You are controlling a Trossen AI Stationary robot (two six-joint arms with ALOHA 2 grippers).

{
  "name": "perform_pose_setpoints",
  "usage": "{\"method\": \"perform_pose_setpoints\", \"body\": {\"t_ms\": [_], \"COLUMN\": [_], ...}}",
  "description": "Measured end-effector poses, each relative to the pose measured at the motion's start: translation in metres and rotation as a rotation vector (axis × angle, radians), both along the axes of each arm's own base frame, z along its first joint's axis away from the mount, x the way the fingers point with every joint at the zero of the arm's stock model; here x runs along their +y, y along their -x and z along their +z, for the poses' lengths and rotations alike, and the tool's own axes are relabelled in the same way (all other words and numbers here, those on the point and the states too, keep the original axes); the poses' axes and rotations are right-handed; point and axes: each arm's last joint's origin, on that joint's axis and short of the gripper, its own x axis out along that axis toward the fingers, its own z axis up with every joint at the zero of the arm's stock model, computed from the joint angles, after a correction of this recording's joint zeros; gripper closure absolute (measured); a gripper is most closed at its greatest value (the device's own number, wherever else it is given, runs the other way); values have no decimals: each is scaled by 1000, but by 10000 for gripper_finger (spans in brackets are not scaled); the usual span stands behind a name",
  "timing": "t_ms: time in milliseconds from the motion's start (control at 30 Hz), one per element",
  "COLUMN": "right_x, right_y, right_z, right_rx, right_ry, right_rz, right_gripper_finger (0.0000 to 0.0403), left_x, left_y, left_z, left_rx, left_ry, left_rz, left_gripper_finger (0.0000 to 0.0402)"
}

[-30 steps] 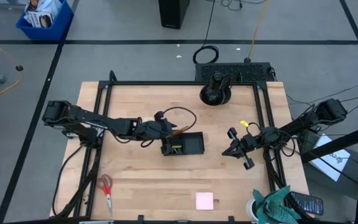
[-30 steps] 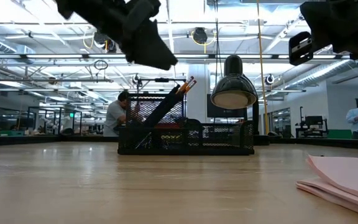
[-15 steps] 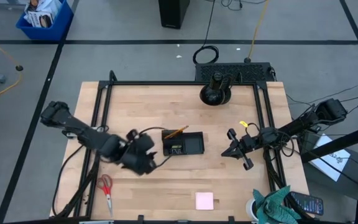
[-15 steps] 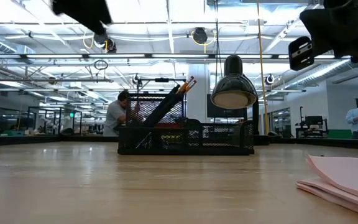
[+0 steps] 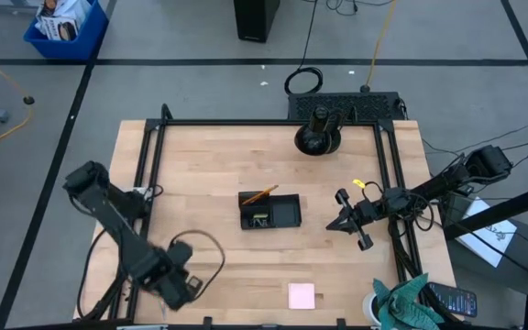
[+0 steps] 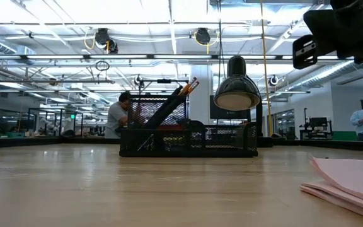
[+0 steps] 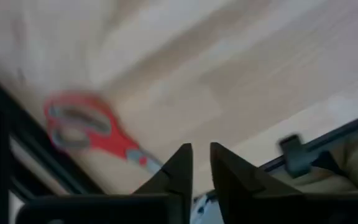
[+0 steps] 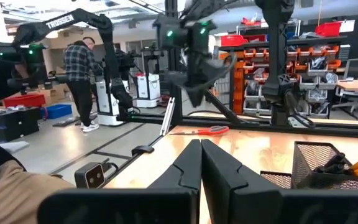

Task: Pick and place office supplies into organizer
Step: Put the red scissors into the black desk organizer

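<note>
While nearly closed and empty, left gripper above table, scissors beside jaws.

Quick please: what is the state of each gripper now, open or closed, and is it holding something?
Left gripper: above the red scissors, fingers nearly together with a narrow gap, holding nothing.
Right gripper: closed, holding nothing, waiting at the table's right side.

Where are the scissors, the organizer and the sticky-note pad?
scissors (image 7: 79, 124): left wrist view, on the red handles.
organizer (image 5: 287, 214): high view, on its empty right compartment.
sticky-note pad (image 5: 302, 296): high view, on the middle of the pink top sheet.
</note>
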Motion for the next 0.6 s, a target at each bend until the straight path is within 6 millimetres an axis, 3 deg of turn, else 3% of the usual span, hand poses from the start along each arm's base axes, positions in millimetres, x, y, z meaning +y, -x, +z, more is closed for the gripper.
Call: {"method": "perform_pose_setpoints", "body": {"t_ms": [167, 267, 433, 600], "right_x": [0, 0, 0, 0], "right_y": [0, 0, 0, 0], "right_z": [-1, -1, -1, -1], "right_rx": [12, 13, 13, 15], "right_ry": [-12, -13, -14, -20], "right_rz": [2, 2, 2, 3], "right_gripper_finger": [399, 399, 399, 399], "left_x": [-35, -46, -46, -36], "left_y": [12, 18, 9, 7], "left_z": [-20, -32, -57, -66], "left_rx": [14, 5, 69, 205], "left_ry": [24, -37, -137, -217], "left_rz": [110, 222, 251, 317], "left_gripper_finger": [387, 397, 383, 390]}}
